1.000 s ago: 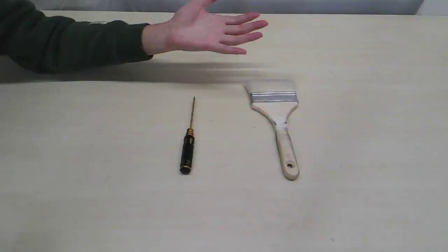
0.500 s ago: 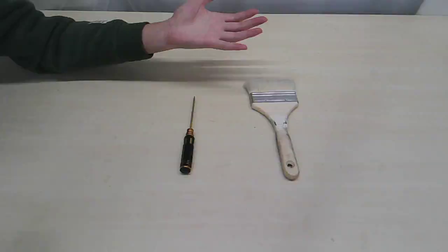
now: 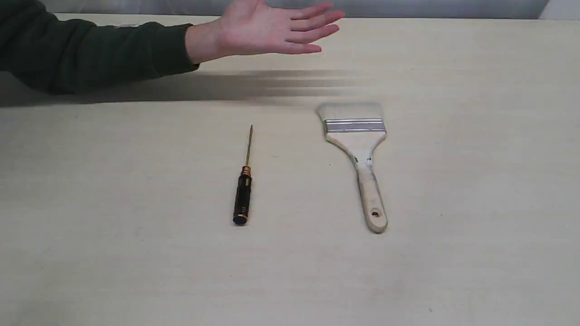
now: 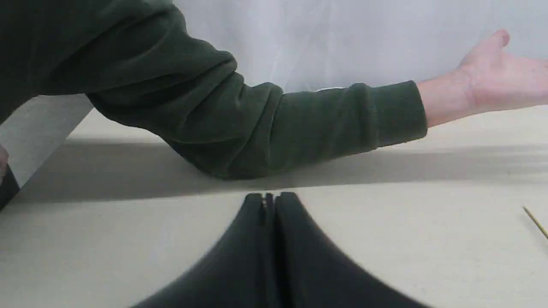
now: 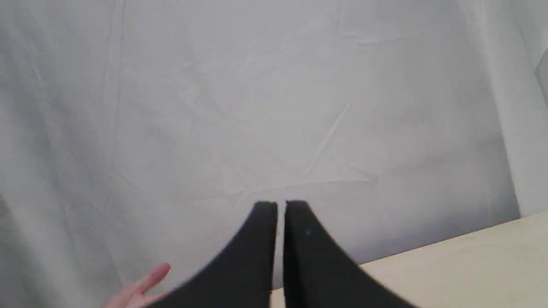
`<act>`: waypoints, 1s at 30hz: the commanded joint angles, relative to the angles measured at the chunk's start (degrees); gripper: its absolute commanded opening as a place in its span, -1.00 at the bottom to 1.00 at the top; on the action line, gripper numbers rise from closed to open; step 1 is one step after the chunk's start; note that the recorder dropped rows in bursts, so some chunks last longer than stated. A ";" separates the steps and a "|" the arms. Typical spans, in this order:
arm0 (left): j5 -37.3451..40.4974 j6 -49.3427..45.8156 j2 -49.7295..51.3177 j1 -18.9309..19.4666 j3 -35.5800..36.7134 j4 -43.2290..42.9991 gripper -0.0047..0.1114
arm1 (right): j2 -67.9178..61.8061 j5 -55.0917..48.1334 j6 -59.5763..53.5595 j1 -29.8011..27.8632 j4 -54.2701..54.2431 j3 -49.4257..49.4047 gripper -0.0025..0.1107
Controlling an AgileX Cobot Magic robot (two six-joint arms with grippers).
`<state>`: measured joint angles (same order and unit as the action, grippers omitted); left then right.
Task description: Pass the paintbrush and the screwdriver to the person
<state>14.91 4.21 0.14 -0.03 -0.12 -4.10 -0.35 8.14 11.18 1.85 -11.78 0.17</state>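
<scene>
The paintbrush [image 3: 360, 149] lies flat on the table right of centre, bristles toward the far side. Left of it lies the screwdriver [image 3: 244, 190], shaft pointing away; its thin tip [image 4: 535, 220] shows at the edge of the left wrist view. The person's open hand [image 3: 267, 31] hovers palm up over the far side, dark green sleeve [image 3: 90, 54] reaching in from the left. Neither gripper appears in the exterior view. My left gripper [image 4: 269, 199] is shut with nothing in it, facing the sleeve [image 4: 257, 124]. My right gripper [image 5: 280, 206] is shut and empty, pointing at the backdrop.
A pale wooden table [image 3: 476, 181] carries both tools. A white cloth backdrop [image 5: 274, 107] hangs behind the far edge. The person's fingertips [image 5: 141, 286] peek into the right wrist view.
The person's hand has drifted slightly farther away and up. The tools and my left gripper have not moved; my right gripper has risen slightly and turned.
</scene>
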 commanded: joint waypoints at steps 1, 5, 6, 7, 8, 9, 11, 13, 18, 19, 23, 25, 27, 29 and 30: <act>-0.57 0.12 -0.14 -0.37 0.12 0.21 -0.92 | 0.35 -2.82 1.63 -0.36 2.42 2.03 -0.88; -0.57 0.12 -0.14 -0.37 0.12 0.21 -0.92 | -4.14 -5.68 1.51 -0.36 2.40 8.18 -0.88; -0.57 0.12 -0.14 -0.37 0.12 0.21 -0.92 | -5.27 -6.30 1.51 -0.36 2.40 9.78 -0.88; -0.57 0.12 -0.14 -0.37 0.12 0.21 -0.92 | -7.82 -7.46 1.51 -0.36 2.40 12.01 -0.88; -0.57 0.12 -0.14 -0.37 0.12 0.21 -0.92 | -10.21 -8.73 1.51 -0.36 2.40 14.35 -0.88; -0.57 0.12 -0.14 -0.37 0.12 0.21 -0.92 | -12.34 -9.90 1.24 -0.36 2.40 16.28 -0.88; -0.57 0.12 -0.14 -0.37 0.12 0.21 -0.92 | -18.25 -13.33 -1.39 -0.36 2.40 21.19 -0.88; -0.57 0.12 -0.14 -0.37 0.12 0.21 -0.92 | -24.08 -16.51 -4.17 -0.36 2.40 25.40 -0.88; -0.72 0.12 -0.14 -0.37 0.12 0.10 -0.92 | -39.81 -23.97 -15.37 0.15 -5.55 35.18 -0.88; -0.72 0.12 -0.14 -0.37 0.12 0.10 -0.92 | -42.86 -24.91 -20.26 1.36 -8.80 36.85 -0.88; -0.61 0.12 -0.14 -0.37 0.12 -0.05 -0.92 | -55.34 -25.42 -27.16 8.25 -13.01 43.00 -0.88; -0.61 0.12 -0.14 -0.37 0.12 -0.05 -0.92 | -60.09 -25.42 -27.16 11.07 -12.49 45.66 -0.88; -0.61 0.12 -0.14 -0.37 0.12 -0.05 -0.92 | -65.92 -26.13 -26.75 13.58 -10.64 49.19 -0.88; -0.61 0.12 -0.14 -0.37 0.12 -0.05 -0.92 | -71.32 -28.10 -25.35 15.18 -8.34 52.78 -0.88; -0.61 0.12 -0.14 -0.37 0.12 -0.05 -0.92 | -73.77 -29.00 -23.95 15.73 -6.55 54.39 -0.88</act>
<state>14.91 4.21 0.14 -0.03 -0.12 -4.10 -70.65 -19.45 -13.82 16.74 -20.80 52.30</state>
